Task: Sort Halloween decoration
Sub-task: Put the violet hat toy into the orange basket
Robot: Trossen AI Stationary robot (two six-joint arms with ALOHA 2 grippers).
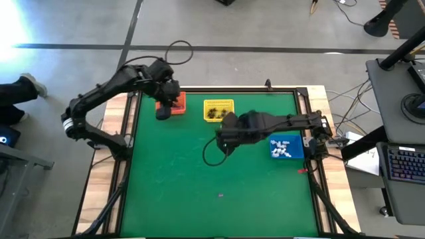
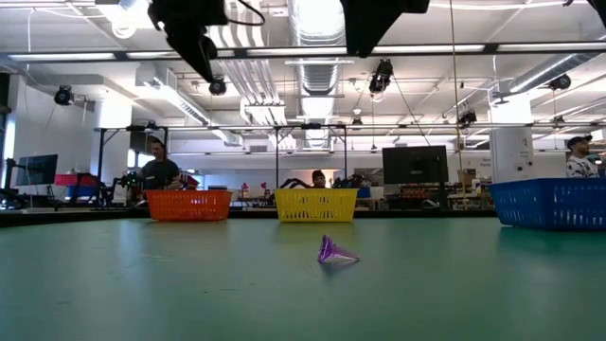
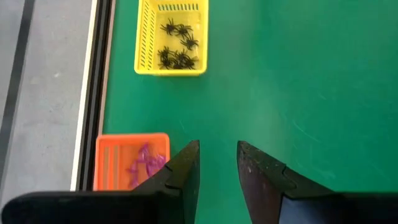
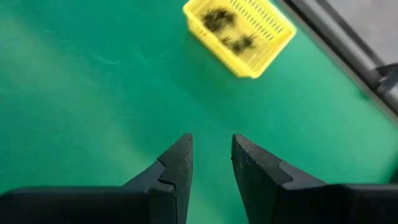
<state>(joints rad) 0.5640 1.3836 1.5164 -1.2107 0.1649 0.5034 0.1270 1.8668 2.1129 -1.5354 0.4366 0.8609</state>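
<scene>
Left gripper (image 3: 217,163) and right gripper (image 4: 211,155): fingers apart, empty. One purple trinket (image 2: 335,252) lay on table (image 1: 172,192), lower centre; the right arm partly hid the yellow basket (image 1: 218,109).

Three baskets stand on the table. The left basket (image 1: 174,103) holds hat-shaped trinkets (image 3: 147,163); the middle basket (image 1: 218,109) holds spider trinkets (image 3: 177,55); the right basket (image 1: 287,147), nearer the right edge, holds small trinkets (image 1: 281,149). One lone trinket (image 2: 335,252) lies on the near centre of the table, well apart from all baskets.
</scene>
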